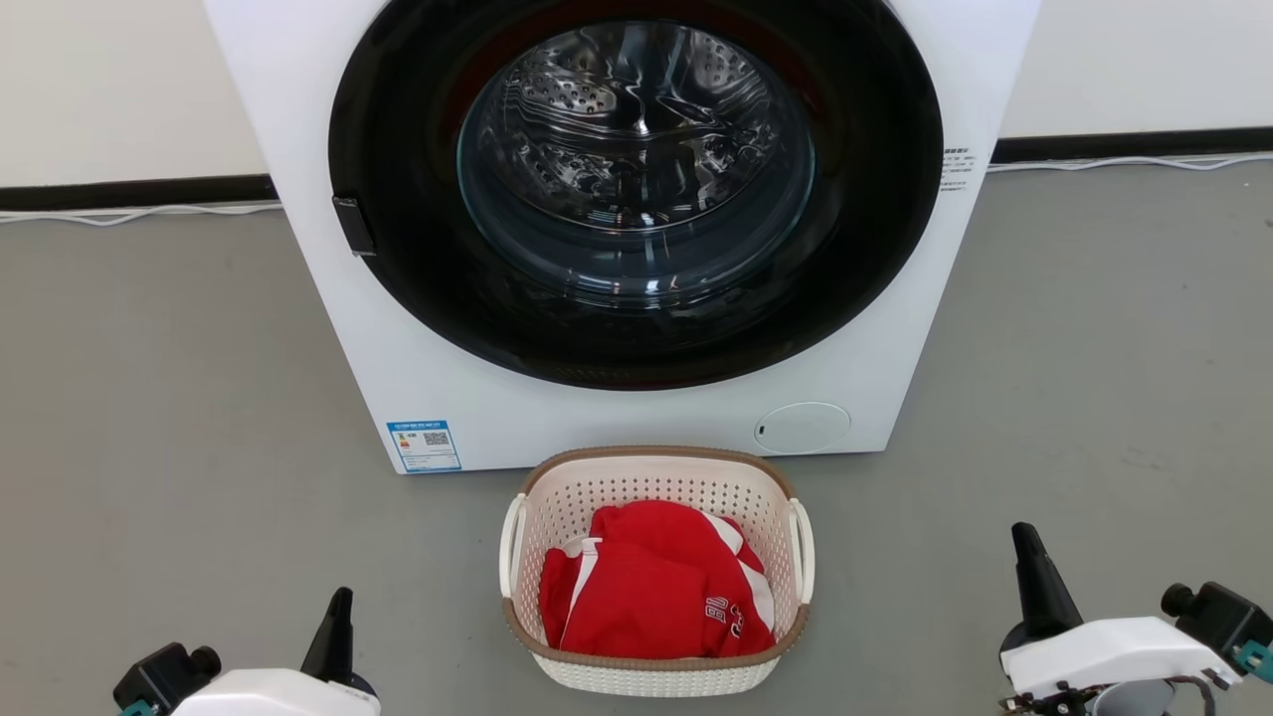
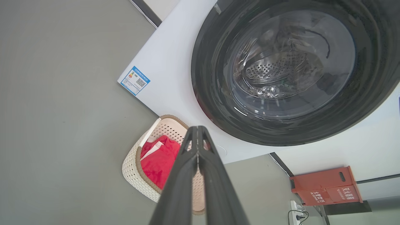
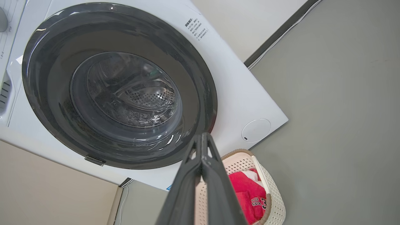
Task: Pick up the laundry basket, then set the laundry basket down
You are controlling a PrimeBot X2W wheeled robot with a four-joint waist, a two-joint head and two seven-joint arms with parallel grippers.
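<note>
The laundry basket (image 1: 656, 485) stands on the grey floor just in front of the washing machine, cream-white and perforated with a brown rim and white side handles. A red garment with white stripes (image 1: 651, 587) lies inside it. My left gripper (image 1: 341, 597) is shut, low at the left, well clear of the basket. My right gripper (image 1: 1024, 542) is shut too, off to the basket's right with a gap of floor between. In the left wrist view the shut fingers (image 2: 197, 137) overlap the basket (image 2: 134, 168). In the right wrist view the gripper (image 3: 202, 142) points past the basket (image 3: 275, 200).
A white front-loading washing machine (image 1: 328, 298) with a closed round dark door (image 1: 636, 189) rises directly behind the basket. A black skirting and a white cable (image 1: 129, 214) run along the wall. A red box (image 2: 325, 186) stands by the wall near a socket.
</note>
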